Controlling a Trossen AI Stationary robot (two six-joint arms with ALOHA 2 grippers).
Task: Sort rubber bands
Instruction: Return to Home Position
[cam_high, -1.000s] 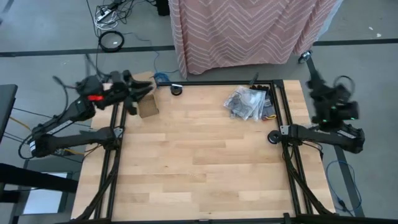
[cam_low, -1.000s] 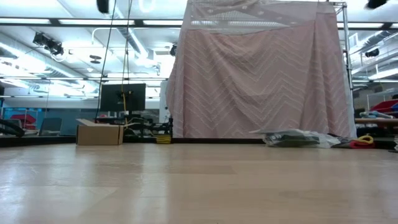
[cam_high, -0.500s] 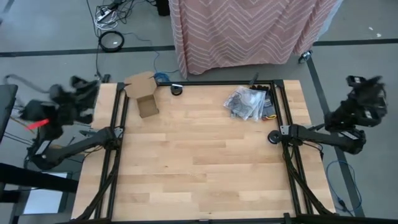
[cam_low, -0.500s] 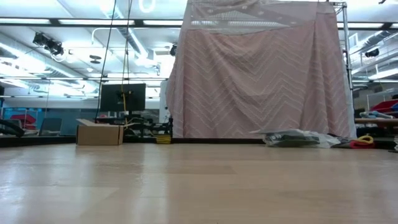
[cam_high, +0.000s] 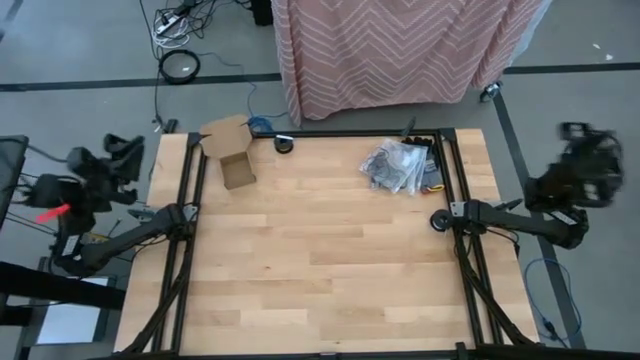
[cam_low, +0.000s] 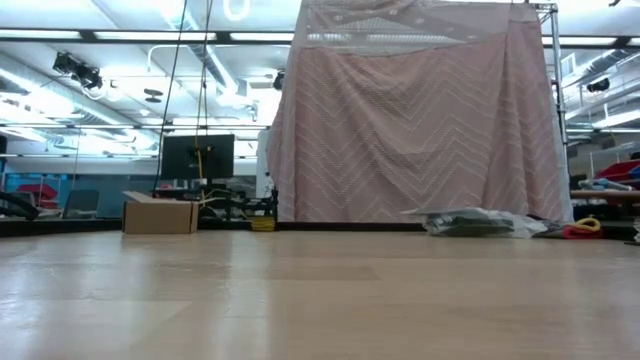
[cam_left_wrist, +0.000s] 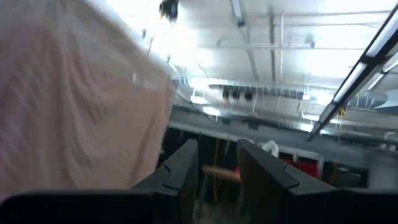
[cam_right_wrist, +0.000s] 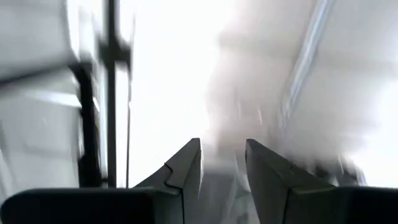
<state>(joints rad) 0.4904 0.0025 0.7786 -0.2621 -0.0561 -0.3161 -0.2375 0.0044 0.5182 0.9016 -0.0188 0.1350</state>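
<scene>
**While both arms stand off the desk, the bands lie bagged**

As far as the views allow, nothing loose lies on the near boards of the desk (cam_high: 320, 280), at the lower centre of the high view. Midway up that frame, the left hand (cam_left_wrist: 217, 144) sits outside the desk's left rail and the right hand (cam_right_wrist: 223, 143) outside the right rail. The right hand aims at the ceiling, the left only a little above level. Each hand's fingers stand narrowly parted with nothing between them.

Farther back, at the upper right of the desk, the clear bags (cam_high: 400, 165) lie in a heap by the far edge. The rubber bands (cam_high: 392, 172) show only as blurred shapes through the plastic, and their colours cannot be told. A yellow-orange piece shows at the bags' right edge. An open cardboard box (cam_high: 232, 162) stands at the desk's upper left corner. Beyond the desk hangs a pink curtain (cam_high: 400, 50).

Judgement: sorting appears complete, and the step in hand is the return to rest. The next move calls for no grasp, only settling both arms into a parked pose clear of rails and bags.
</scene>
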